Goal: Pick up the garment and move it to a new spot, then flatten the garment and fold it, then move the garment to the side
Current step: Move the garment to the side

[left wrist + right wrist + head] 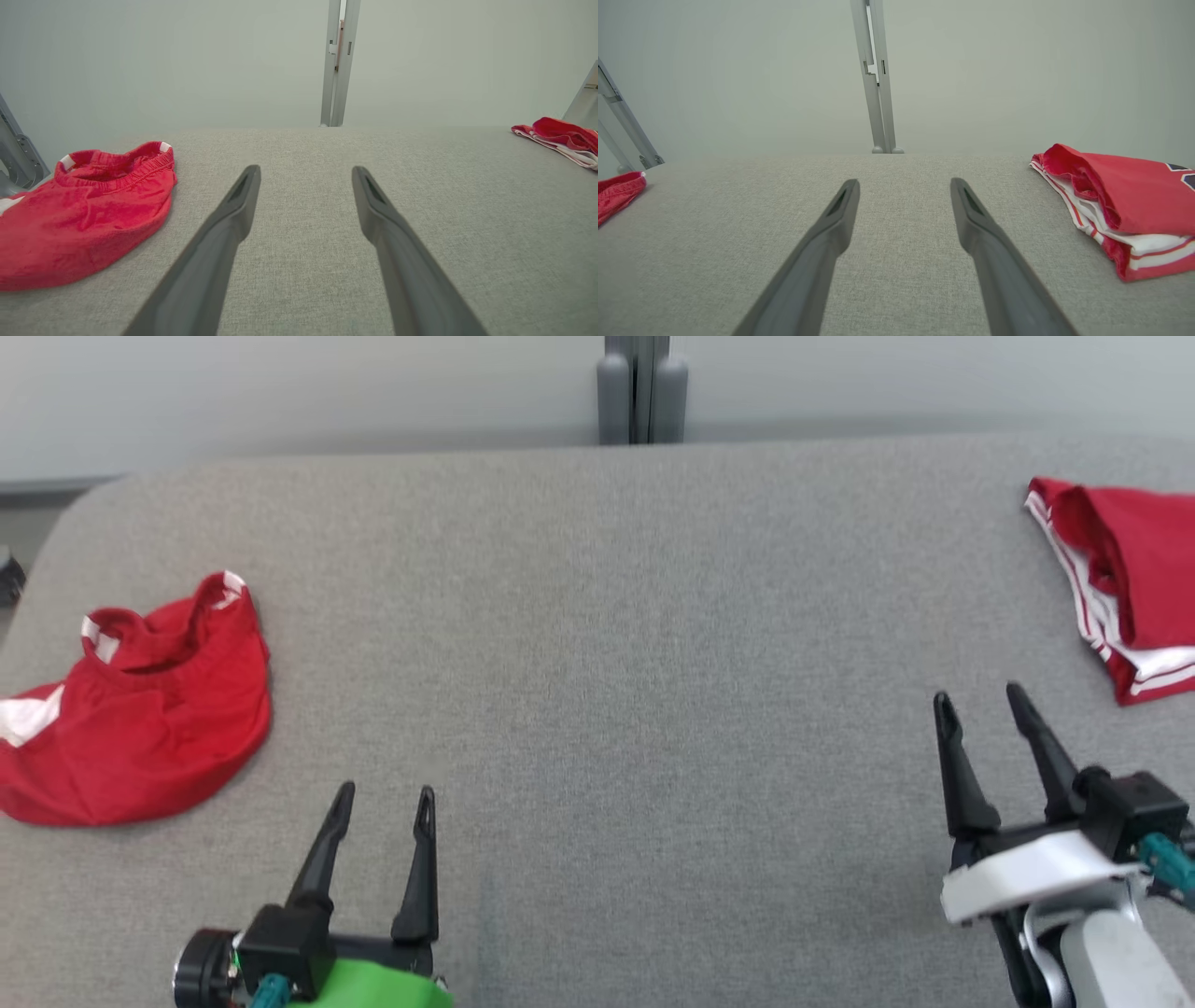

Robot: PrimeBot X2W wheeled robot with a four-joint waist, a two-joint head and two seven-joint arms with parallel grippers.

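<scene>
A crumpled red garment (140,719) with white patches lies in a heap at the left of the grey fabric table (597,616); its elastic waistband faces up in the left wrist view (84,219). My left gripper (386,793) stands open just right of it, near the front edge, fingers apart over bare cloth (306,170) and holding nothing. My right gripper (977,695) is open at the front right, empty as well (904,182). The red heap's edge peeks in at the far left of the right wrist view (616,191).
A folded red garment with white stripes (1130,579) rests at the table's right edge, beyond my right gripper (1125,205) and far right in the left wrist view (560,137). A grey post (641,387) rises behind the table's far edge. Bare table spans the middle.
</scene>
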